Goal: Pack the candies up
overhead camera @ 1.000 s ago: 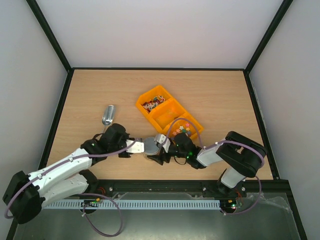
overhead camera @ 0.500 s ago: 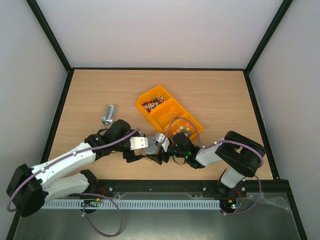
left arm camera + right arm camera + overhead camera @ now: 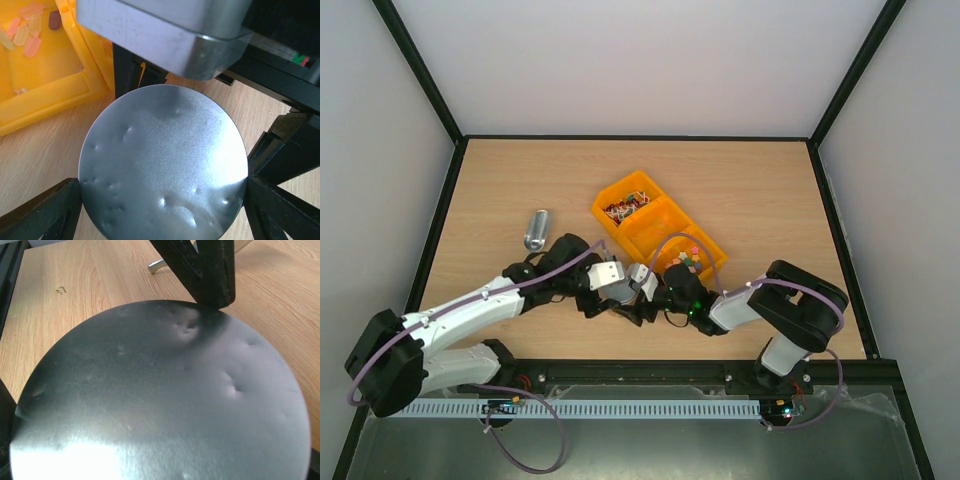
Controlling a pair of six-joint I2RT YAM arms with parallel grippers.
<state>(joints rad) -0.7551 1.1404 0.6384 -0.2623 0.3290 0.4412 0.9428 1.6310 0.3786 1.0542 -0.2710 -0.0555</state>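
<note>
The left gripper (image 3: 164,192) has its jaws wide apart, 1 fingertip just beside the rim on each side of a round, dented metal tin (image 3: 160,160). It does not visibly squeeze the tin. The right gripper (image 3: 160,445) faces it from the right. Its jaws are also spread wide, and the tin fills the gap between them, gripped across its width, 1 flat face turned to each wrist camera.

Both grippers meet near the front middle of the wooden table (image 3: 520,170). Just beyond them lies an orange tray (image 3: 655,230) with 3 compartments, set on a slant. The candies (image 3: 625,208), red and white, lie in its far-left compartment. Pastel block-like pieces (image 3: 686,260) sit in the near-right one, closest to the tin. A metal scoop (image 3: 536,230) lies left of the tray, apart from it.
</note>
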